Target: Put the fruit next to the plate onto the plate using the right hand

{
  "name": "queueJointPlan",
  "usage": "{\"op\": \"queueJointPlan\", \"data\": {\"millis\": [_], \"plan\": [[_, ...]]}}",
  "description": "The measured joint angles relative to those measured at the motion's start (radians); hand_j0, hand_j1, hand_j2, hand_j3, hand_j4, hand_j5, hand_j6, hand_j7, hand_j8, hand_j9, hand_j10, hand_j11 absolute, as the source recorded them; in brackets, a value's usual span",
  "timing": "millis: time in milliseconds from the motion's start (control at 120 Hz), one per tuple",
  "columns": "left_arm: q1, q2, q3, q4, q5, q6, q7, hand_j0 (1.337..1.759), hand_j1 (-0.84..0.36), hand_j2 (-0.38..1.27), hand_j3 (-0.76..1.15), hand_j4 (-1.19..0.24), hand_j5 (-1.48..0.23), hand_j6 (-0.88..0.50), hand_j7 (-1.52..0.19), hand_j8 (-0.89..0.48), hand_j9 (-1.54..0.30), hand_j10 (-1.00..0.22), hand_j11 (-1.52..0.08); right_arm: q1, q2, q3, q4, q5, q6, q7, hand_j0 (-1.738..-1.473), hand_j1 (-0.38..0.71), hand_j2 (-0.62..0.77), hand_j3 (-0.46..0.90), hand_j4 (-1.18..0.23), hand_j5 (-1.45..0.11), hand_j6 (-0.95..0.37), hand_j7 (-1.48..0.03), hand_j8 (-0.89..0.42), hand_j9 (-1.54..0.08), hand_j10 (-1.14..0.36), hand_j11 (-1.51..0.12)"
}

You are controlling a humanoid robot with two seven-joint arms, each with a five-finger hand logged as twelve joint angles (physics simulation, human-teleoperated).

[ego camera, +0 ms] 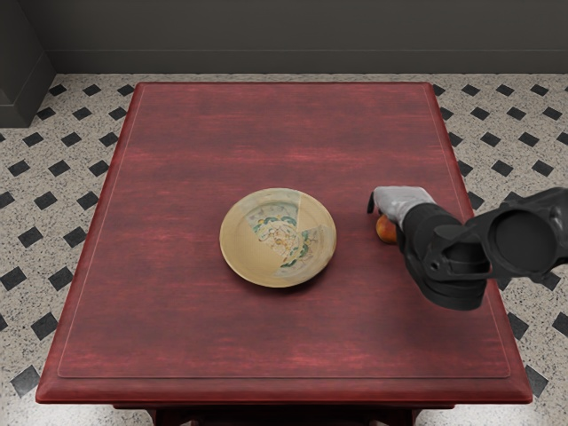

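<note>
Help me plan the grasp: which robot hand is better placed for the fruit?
Right. The right robot hand is right at the fruit beside the plate; the left arm is out of view.

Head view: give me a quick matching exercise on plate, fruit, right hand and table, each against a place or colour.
1 plate
2 fruit
3 right hand
4 table

A dark red
B orange, partly hidden, right of the plate
C cream, patterned, at the table's centre
D grey, over the fruit

Pairs: 1-C, 2-B, 3-D, 4-A
</note>
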Motion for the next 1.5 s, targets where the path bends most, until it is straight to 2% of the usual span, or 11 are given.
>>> {"op": "queueJointPlan", "data": {"millis": [275, 525, 700, 808, 983, 1125, 1158, 1217, 1258, 1342, 1500], "plan": [[-0.001, 0.000, 0.000, 0.000, 0.000, 0.000, 0.000, 1.658, 0.35, 0.00, 0.00, 0.00, 0.00, 0.00, 0.00, 0.00, 0.00, 0.00, 0.00, 0.001, 0.014, 0.004, -0.011, 0.001, 0.000, 0.000, -1.658, 0.11, -0.08, 0.00, -0.38, -0.50, -0.38, -0.50, -0.38, -0.50, -0.38, -0.50], [-0.001, 0.000, 0.000, 0.000, 0.000, 0.000, 0.000, 1.658, 0.35, 0.00, 0.00, 0.00, 0.00, 0.00, 0.00, 0.00, 0.00, 0.00, 0.00, 0.001, 0.012, 0.013, -0.012, 0.002, 0.000, 0.000, -1.658, 0.20, -0.09, 0.00, -0.46, -0.60, -0.46, -0.60, -0.46, -0.60, -0.46, -0.60], [0.000, 0.000, 0.000, 0.000, 0.000, 0.000, 0.000, 1.658, 0.35, 0.00, 0.00, 0.00, 0.00, 0.00, 0.00, 0.00, 0.00, 0.00, 0.00, -0.005, 0.014, 0.016, -0.013, 0.000, -0.002, -0.001, -1.657, 0.22, -0.08, 0.00, -0.51, -0.62, -0.50, -0.63, -0.46, -0.64, -0.49, -0.64], [-0.001, 0.000, 0.000, 0.000, 0.000, 0.000, 0.000, 1.658, 0.35, 0.00, 0.00, 0.00, 0.00, 0.00, 0.00, 0.00, 0.00, 0.00, 0.00, -0.008, 0.015, 0.017, -0.013, -0.001, -0.001, -0.003, -1.654, 0.23, -0.10, 0.00, -0.53, -0.65, -0.52, -0.66, -0.40, -0.67, -0.51, -0.67], [0.000, 0.000, 0.000, 0.000, 0.000, 0.000, 0.000, 1.658, 0.35, 0.00, 0.00, 0.00, 0.00, 0.00, 0.00, 0.00, 0.00, 0.00, 0.00, -0.014, 0.015, 0.018, -0.015, -0.004, -0.003, -0.002, -1.651, 0.24, -0.08, 0.00, -0.57, -0.67, -0.50, -0.70, -0.39, -0.71, -0.52, -0.71], [0.000, 0.000, 0.000, 0.000, 0.000, 0.000, 0.000, 1.658, 0.35, 0.00, 0.00, 0.00, 0.00, 0.00, 0.00, 0.00, 0.00, 0.00, 0.00, -0.028, 0.017, 0.019, -0.024, -0.018, -0.008, -0.005, -1.642, 0.22, -0.12, 0.00, -0.65, -0.60, -0.52, -0.72, -0.42, -0.70, -0.55, -0.70], [0.000, 0.000, 0.000, 0.000, 0.000, 0.000, 0.000, 1.658, 0.35, 0.00, 0.00, 0.00, 0.00, 0.00, 0.00, 0.00, 0.00, 0.00, 0.00, -0.031, 0.018, 0.019, -0.025, -0.018, -0.006, -0.004, -1.642, 0.23, -0.13, 0.00, -0.65, -0.61, -0.51, -0.72, -0.38, -0.69, -0.53, -0.71], [0.000, 0.000, 0.000, 0.000, 0.000, 0.000, 0.000, 1.658, 0.35, 0.00, 0.00, 0.00, 0.00, 0.00, 0.00, 0.00, 0.00, 0.00, 0.00, -0.038, 0.020, 0.019, -0.026, -0.020, -0.008, -0.004, -1.641, 0.24, -0.09, 0.00, -0.67, -0.59, -0.50, -0.72, -0.41, -0.65, -0.53, -0.71], [0.000, 0.000, 0.000, 0.000, 0.000, 0.000, 0.000, 1.658, 0.35, 0.00, 0.00, 0.00, 0.00, 0.00, 0.00, 0.00, 0.00, 0.00, 0.00, -0.042, 0.021, 0.019, -0.027, -0.018, -0.007, -0.004, -1.642, 0.25, -0.12, 0.00, -0.67, -0.59, -0.49, -0.73, -0.40, -0.65, -0.51, -0.71], [0.000, 0.000, 0.000, 0.000, 0.000, 0.000, 0.000, 1.658, 0.35, 0.00, 0.00, 0.00, 0.00, 0.00, 0.00, 0.00, 0.00, 0.00, 0.00, -0.046, 0.022, 0.024, -0.028, -0.013, -0.009, -0.007, -1.635, 0.26, -0.13, 0.00, -0.68, -0.59, -0.40, -0.86, -0.39, -0.65, -0.48, -0.71], [0.000, 0.000, 0.000, 0.000, 0.000, 0.000, 0.000, 1.658, 0.35, 0.00, 0.00, 0.00, 0.00, 0.00, 0.00, 0.00, 0.00, 0.00, 0.00, -0.050, 0.021, 0.034, -0.028, -0.003, -0.014, -0.009, -1.632, 0.28, -0.09, 0.00, -0.70, -0.60, -0.40, -0.85, -0.38, -0.69, -0.47, -0.74]]}}
